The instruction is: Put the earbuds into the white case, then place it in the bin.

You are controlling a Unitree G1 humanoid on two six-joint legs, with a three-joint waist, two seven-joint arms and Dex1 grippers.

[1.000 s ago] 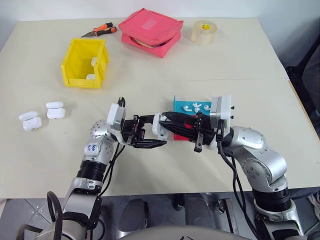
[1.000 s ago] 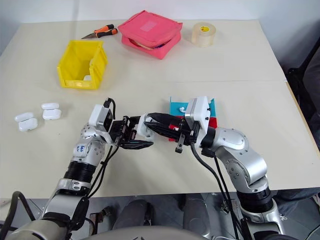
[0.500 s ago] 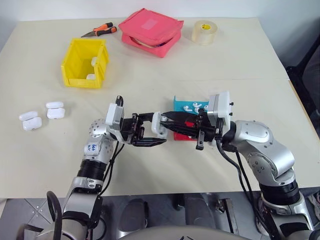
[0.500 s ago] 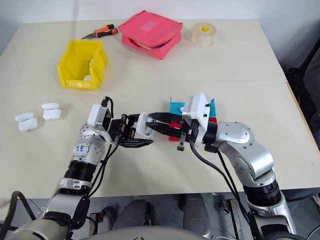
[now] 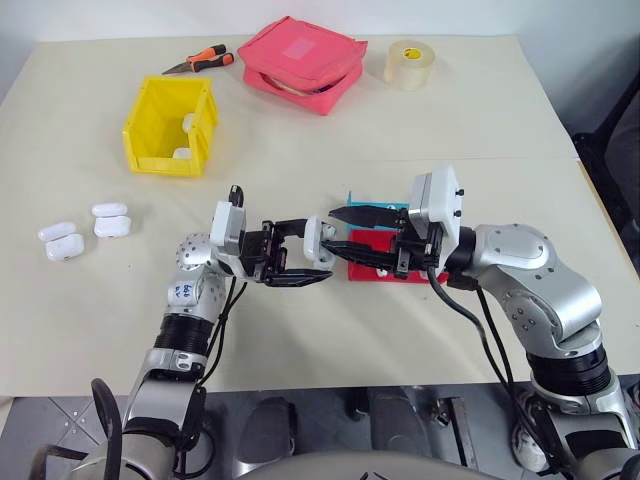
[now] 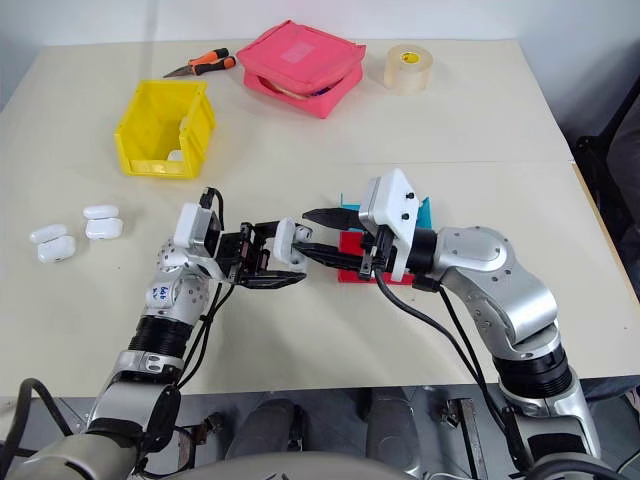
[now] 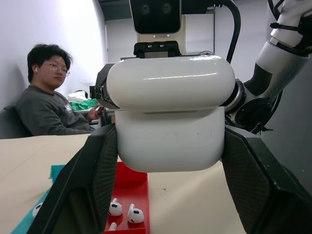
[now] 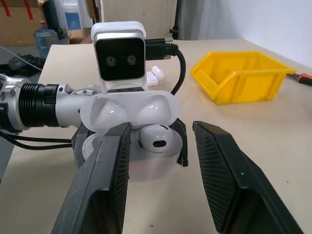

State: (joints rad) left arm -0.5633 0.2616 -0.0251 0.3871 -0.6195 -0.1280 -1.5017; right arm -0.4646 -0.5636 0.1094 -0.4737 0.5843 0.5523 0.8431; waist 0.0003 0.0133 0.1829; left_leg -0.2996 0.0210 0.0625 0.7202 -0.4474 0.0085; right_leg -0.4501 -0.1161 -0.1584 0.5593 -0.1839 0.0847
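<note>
Earbuds (image 7: 127,212) are lying in the red tray (image 5: 377,255) on the worktop (image 5: 480,120), while one earbud (image 8: 155,138) is sitting in the open white case (image 7: 170,119), which the left end effector (image 5: 303,259) is clamping in mid-air between the two arms. The right end effector (image 5: 362,233), its fingers standing apart on either side of that earbud, is hovering just at the case. Judging by this, the earbud is needing a straight, gentle seating before the lid is closed; the left grip should be staying steady, with the yellow bin (image 5: 170,127) waiting well apart.
</note>
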